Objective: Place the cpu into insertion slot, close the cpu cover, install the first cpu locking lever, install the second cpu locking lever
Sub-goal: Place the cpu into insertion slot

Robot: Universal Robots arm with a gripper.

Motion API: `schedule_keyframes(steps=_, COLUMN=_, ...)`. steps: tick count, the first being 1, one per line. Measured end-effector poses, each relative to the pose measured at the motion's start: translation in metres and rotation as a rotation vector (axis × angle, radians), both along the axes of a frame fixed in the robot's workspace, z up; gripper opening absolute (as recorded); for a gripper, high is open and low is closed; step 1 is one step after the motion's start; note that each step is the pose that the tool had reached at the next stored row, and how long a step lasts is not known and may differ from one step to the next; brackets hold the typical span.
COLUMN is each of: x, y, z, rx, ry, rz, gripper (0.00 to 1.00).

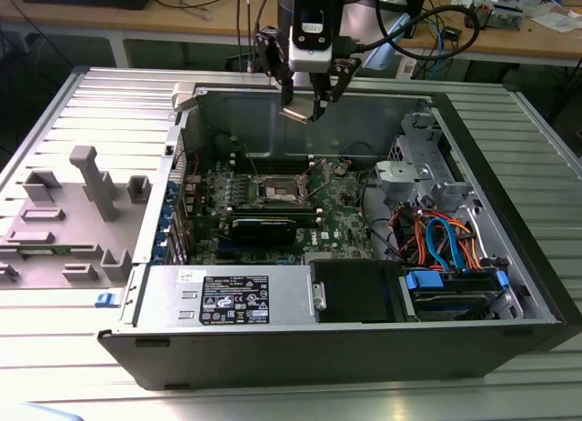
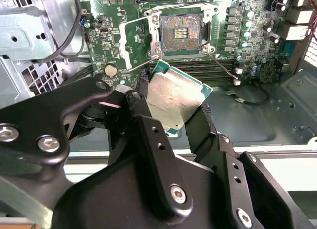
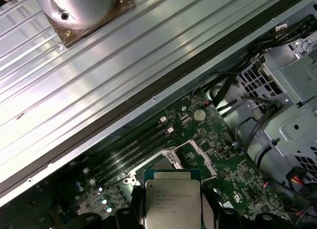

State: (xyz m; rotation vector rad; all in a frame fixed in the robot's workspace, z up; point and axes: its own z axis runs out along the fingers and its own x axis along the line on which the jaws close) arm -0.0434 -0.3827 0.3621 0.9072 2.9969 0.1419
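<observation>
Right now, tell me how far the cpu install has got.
Done: the cpu is picked up, clamped in the tool above the open computer case. In hand: it hangs clear of the insertion slot, whose contacts lie bare. Left: seating it, closing the cpu cover and setting both locking levers; one lever juts free beside the slot.

In the exterior view I have the gripper (image 1: 306, 105) clamping the cpu (image 1: 298, 113) at upper centre, above the insertion slot (image 1: 275, 195) mid-frame inside the case (image 1: 364, 348), with the power supply (image 1: 173, 303) below and the fixture (image 1: 95, 180) at left.
</observation>
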Motion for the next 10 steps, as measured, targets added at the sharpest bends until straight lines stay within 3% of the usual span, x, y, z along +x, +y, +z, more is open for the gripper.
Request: schedule_keyframes(steps=10, x=0.0, y=0.0, z=0.0, rx=-0.0001, ry=0.0, rz=-0.021, gripper=0.55)
